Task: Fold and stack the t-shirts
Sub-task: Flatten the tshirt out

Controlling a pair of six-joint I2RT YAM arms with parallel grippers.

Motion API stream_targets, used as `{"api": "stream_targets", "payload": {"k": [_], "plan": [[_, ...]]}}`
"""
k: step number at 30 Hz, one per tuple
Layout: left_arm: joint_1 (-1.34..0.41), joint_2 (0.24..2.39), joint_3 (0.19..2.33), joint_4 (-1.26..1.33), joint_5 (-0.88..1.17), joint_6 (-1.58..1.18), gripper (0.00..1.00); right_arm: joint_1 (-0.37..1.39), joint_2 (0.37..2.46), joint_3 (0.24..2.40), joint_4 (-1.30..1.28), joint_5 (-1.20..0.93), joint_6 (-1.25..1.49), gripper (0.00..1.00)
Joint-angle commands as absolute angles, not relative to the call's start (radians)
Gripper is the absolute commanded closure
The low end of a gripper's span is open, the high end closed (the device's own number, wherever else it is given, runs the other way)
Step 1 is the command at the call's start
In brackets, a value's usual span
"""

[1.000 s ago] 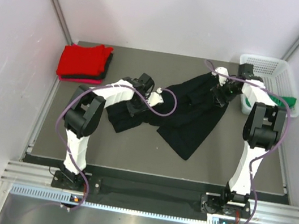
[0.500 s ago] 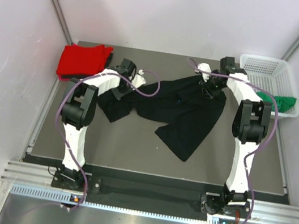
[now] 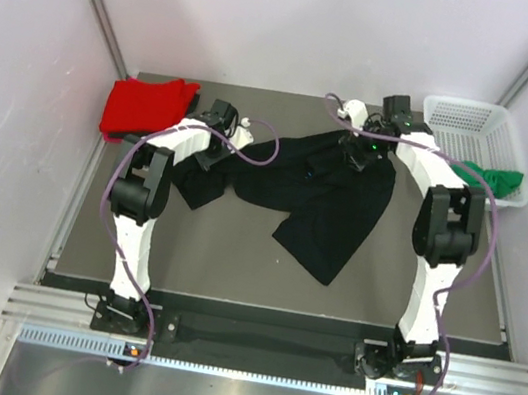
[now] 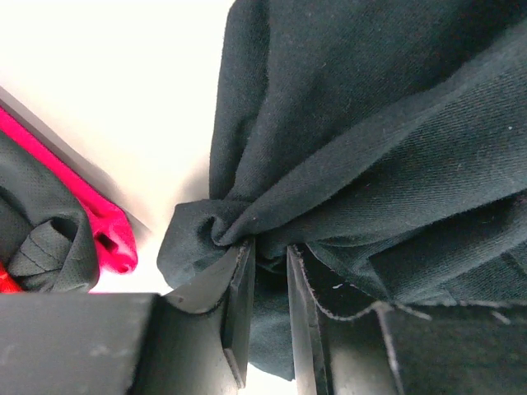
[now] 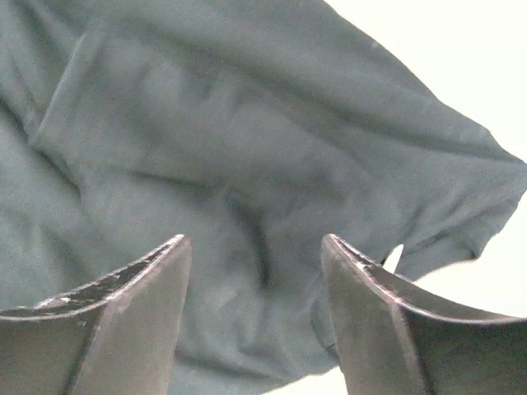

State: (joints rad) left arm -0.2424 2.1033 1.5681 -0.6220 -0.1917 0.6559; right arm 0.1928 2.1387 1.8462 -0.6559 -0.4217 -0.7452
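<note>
Both reach far forward: left gripper (image 4: 268, 271) pinching black t-shirt (image 3: 333, 209) fold; right gripper (image 5: 254, 240) spread, empty, above it.

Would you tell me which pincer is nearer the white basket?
Right. The right pincer sits just left of the basket; the left pincer is far across, beside the red t-shirt.

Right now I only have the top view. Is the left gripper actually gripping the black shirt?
Observer: Yes. The left wrist view shows the left gripper pinched on a bunched fold of the black shirt.
Operator: Right one?
Observer: In the right wrist view the right gripper is open, with nothing between the jaws and the shirt spread below it.
Operator: Anything near the left pinch?
Observer: An edge of the pink shirt shows to the left of the fold, apart from the pinch.
</note>
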Motion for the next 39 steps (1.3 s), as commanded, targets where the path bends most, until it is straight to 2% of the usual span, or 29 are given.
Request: {"api": "stream_targets", "payload": {"k": [1, 6, 20, 39], "plan": [[-0.232, 2.045, 1.585, -0.614, -0.199, 0.649, 0.73, 0.170, 1.896, 1.611, -0.548, -0.429, -0.889, 0.37], [-0.232, 2.011, 1.560, -0.618, -0.193, 0.634, 0.73, 0.172, 1.825, 1.431, -0.557, -0.410, -1.040, 0.47], [-0.247, 2.036, 1.552, -0.629, -0.184, 0.614, 0.73, 0.169, 2.114, 1.673, -0.633, -0.367, -0.986, 0.48], [-0.247, 2.088, 1.605, -0.630, -0.187, 0.626, 0.74, 0.150, 2.158, 1.718, -0.770, -0.373, -1.019, 0.48]]}}
